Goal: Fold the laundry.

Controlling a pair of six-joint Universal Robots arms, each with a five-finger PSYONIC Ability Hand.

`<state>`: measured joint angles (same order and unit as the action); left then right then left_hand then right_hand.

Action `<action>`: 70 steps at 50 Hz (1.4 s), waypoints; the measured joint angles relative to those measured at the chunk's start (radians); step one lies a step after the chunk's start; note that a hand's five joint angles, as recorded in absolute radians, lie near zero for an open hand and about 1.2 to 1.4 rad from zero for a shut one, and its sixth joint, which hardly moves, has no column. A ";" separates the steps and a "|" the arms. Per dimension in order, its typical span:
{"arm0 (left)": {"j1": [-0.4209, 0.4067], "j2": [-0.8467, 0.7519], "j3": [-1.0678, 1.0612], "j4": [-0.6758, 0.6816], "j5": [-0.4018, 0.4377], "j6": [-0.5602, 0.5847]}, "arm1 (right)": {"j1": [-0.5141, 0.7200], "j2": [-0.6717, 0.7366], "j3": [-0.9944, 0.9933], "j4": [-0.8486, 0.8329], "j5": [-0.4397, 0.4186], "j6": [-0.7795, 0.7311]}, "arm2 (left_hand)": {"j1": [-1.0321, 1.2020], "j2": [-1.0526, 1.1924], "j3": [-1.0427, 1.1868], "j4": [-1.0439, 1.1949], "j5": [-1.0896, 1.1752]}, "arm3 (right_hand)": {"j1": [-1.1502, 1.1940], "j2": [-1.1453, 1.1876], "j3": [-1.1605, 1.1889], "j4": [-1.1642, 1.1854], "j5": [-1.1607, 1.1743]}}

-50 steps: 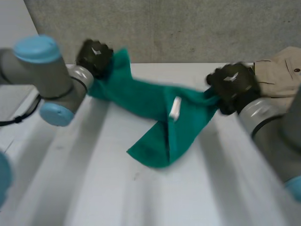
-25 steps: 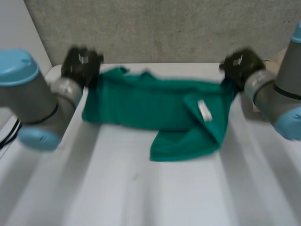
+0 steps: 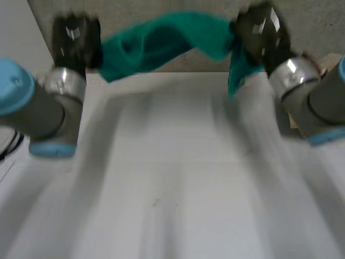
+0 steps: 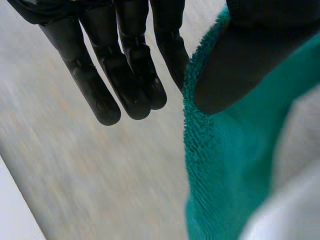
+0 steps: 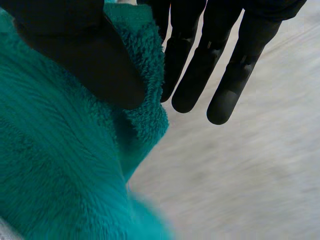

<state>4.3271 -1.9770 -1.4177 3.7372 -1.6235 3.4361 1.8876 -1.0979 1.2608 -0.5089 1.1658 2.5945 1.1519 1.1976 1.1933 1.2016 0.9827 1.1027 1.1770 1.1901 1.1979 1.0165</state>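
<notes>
While both arms were up high, the green towel (image 3: 161, 40) hung stretched in mid-air between the two hands, above the far edge of the white table (image 3: 172, 189) and clear of it. The left hand (image 3: 75, 38) had one end pinched, thumb pressing the fuzzy edge against a finger, and the other fingers (image 4: 125, 75) were straight and off the cloth. The right hand (image 3: 261, 32) gripped the other end the same way, thumb clamped on the towel, with a bit of cloth dangling below it.
</notes>
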 measured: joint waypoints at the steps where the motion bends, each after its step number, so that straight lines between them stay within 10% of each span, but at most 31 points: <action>1: 0.003 0.001 -0.045 -0.002 0.001 0.002 | -0.006 0.004 0.022 0.026 -0.021 -0.002 | 0.000 0.000 0.000 0.000 0.000 | 0.000 0.000 0.000 0.000 0.000; 9: 0.014 -0.004 -0.326 0.003 0.007 0.040 | -0.048 0.085 0.227 0.185 -0.125 -0.092 | -0.110 -0.125 -0.122 -0.127 -0.096 | -0.004 -0.008 -0.010 -0.010 -0.010; 12: 0.010 0.004 -0.395 0.004 0.007 0.083 | -0.048 0.106 0.290 0.198 -0.126 -0.158 | -0.581 -0.571 -0.560 -0.577 -0.534 | -0.328 -0.383 -0.384 -0.390 -0.391; 18: 0.001 0.098 -0.470 -0.001 0.009 0.198 | -0.042 0.100 0.353 0.198 -0.086 -0.229 | -0.836 -0.882 -0.877 -0.898 -0.858 | -0.877 -0.956 -0.968 -0.974 -0.970; 27: -0.007 0.304 -0.554 -0.016 0.069 0.318 | -0.038 -0.050 0.407 0.204 0.034 -0.133 | -0.844 -0.902 -0.902 -0.914 -0.882 | -0.877 -0.962 -0.980 -0.987 -0.974; 42: 0.003 0.277 -0.617 -0.175 0.431 0.577 | -0.041 -0.225 0.484 0.445 0.241 0.145 | -0.738 -0.789 -0.785 -0.792 -0.743 | -0.877 -0.962 -0.980 -0.987 -0.974; 70: 0.087 -0.150 -0.130 -0.595 0.449 0.684 | -0.046 -0.195 0.546 0.425 0.213 0.116 | -0.600 -0.647 -0.641 -0.645 -0.605 | -0.877 -0.962 -0.980 -0.987 -0.974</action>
<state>4.4143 -2.1271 -1.5478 3.1426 -1.1744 4.1201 1.8412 -1.2928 1.8071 -0.0842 1.3791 2.7105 0.5521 0.5508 0.5525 0.5570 0.3776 0.2256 0.2152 0.2099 0.2108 0.0425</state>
